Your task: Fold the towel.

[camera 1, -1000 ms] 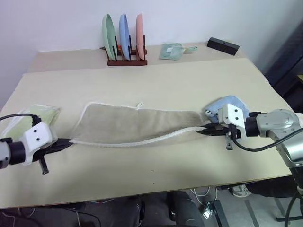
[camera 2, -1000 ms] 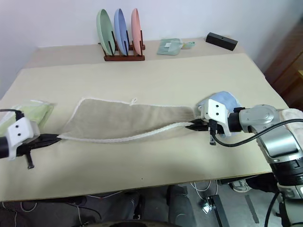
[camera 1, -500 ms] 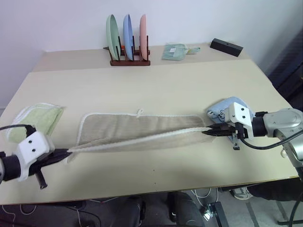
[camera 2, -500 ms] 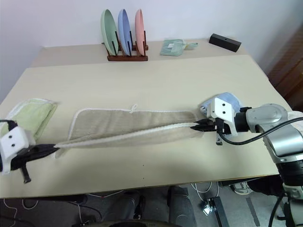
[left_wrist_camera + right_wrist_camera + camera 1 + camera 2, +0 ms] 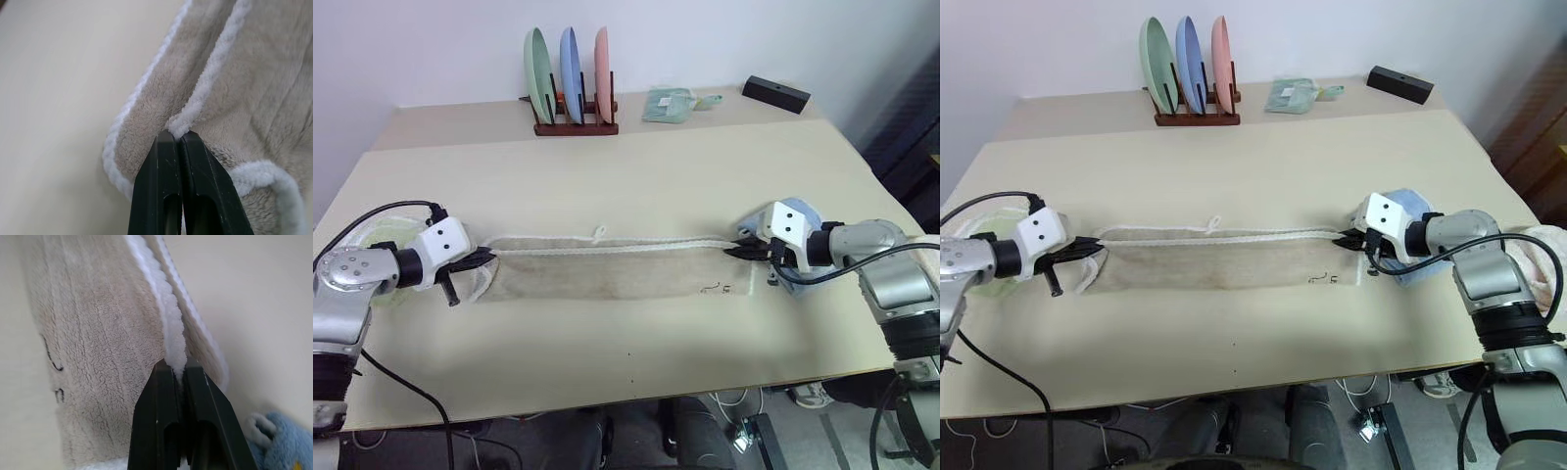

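Both pincers, left gripper [image 5: 487,258] and right gripper [image 5: 732,252], pinch the towel [image 5: 607,271]'s corded edge; three plates [image 5: 571,61] stand in their rack [image 5: 576,125].

Even, diffuse room light is falling on the table [image 5: 636,166], no glare. Arms are casting only faint soft shadows. Head views are looking slightly soft at the far edge. Wrist views are sharp on the towel [image 5: 254,93] pile, blurring toward the close black fingers [image 5: 164,431].

The pale tabletop [image 5: 636,171] carries the beige towel [image 5: 607,269], stretched flat between the left claw [image 5: 487,258] and the right claw [image 5: 736,252]. A blue cloth [image 5: 798,213] lies just behind the right claw, a green towel [image 5: 382,233] beside the left. Well beyond both stand a plate rack [image 5: 573,125], a small green plastic item and a black block [image 5: 775,94].
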